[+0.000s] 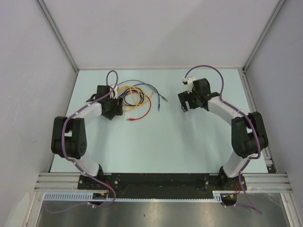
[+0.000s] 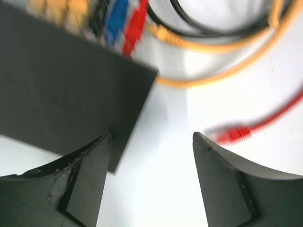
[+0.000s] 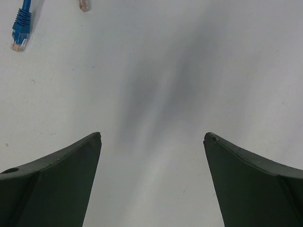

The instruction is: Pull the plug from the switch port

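The switch (image 2: pixel 61 85) is a flat matte-black box at the left of the left wrist view. Blurred yellow plugs (image 2: pixel 66 12), a blue plug (image 2: pixel 115 21) and a red plug (image 2: pixel 135 28) sit in its far edge. My left gripper (image 2: pixel 151 137) is open and empty, just above the table. Its left finger (image 2: pixel 80 179) is over the switch's near corner. A loose red plug (image 2: pixel 232 133) lies by its right finger. In the top view my left gripper (image 1: pixel 112 111) hides most of the switch. My right gripper (image 3: pixel 152 137) is open and empty over bare table, also in the top view (image 1: pixel 184 106).
A tangle of yellow, red, blue and black cables (image 1: pixel 137 97) lies right of the switch. A loose red end (image 1: pixel 131 120) and a blue end (image 1: pixel 165 99) lie on the table. A loose blue plug (image 3: pixel 21 30) is at the far left of the right wrist view. Walls enclose the table.
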Tool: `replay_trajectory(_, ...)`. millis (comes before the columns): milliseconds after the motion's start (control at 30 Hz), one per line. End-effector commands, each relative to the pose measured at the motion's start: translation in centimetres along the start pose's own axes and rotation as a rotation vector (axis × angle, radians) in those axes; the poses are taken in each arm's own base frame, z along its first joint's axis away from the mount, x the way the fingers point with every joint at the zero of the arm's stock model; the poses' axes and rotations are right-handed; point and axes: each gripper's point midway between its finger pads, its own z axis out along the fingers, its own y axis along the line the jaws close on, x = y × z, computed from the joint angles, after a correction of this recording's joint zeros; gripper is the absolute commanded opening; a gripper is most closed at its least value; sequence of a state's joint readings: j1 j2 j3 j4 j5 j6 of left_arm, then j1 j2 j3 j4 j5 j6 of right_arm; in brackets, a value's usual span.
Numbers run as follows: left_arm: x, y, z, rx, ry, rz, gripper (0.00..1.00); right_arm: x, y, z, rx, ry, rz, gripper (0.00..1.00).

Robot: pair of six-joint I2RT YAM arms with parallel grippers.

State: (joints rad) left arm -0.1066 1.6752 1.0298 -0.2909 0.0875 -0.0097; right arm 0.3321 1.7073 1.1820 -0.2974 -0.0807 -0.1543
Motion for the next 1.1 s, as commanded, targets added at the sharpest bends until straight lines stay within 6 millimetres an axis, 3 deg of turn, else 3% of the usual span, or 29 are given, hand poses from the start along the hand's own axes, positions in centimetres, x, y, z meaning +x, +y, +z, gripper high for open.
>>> replay_trajectory(0,-1.7,-1.2,-4.0,0.035,-0.071,-0.035,0.78,-1.7,-0.2,-1.2,-0.004,-0.068,-0.004,0.95)
replay_trajectory(33,-3.5,-0.2,-4.8,-0.007,-0.111,-0.063,0.86,-1.7,-0.1,-1.1,-0.008,-0.066,-0.001,0.95)
replay_trajectory(167,-4.5,3.3,-4.9,-0.095,-0.081,-0.271,0.99,-1.6,-0.1,-0.9,-0.016,-0.069,0.001,0.95)
replay_trajectory(200,-4.7,5.0,-4.9,-0.125,-0.091,-0.314,1.00,-1.8,0.0,-0.9,-0.019,-0.075,-0.001,0.95)
replay_trajectory(400,-5.3,10.2,-2.7,-0.241,-0.084,-0.396,1.00,-1.8,0.5,-0.9,-0.029,-0.074,-0.010,0.95)
replay_trajectory(500,-6.2,11.4,-1.1,-0.253,-0.079,-0.395,0.99,-1.6,0.7,-1.0,-0.034,-0.065,-0.015,0.95)
replay_trajectory(667,-8.6,11.9,0.7,-0.207,-0.114,-0.370,0.98,-1.6,0.9,-1.4,-0.030,-0.063,-0.039,0.95)
replay_trajectory(900,-9.3,12.5,3.5,-0.191,-0.097,-0.344,0.97,-1.6,0.9,-1.7,-0.023,-0.059,-0.049,0.95)
replay_trajectory(1067,-9.7,13.2,3.9,-0.212,-0.102,-0.334,0.97,-1.7,0.8,-1.8,-0.020,-0.063,-0.053,0.95)
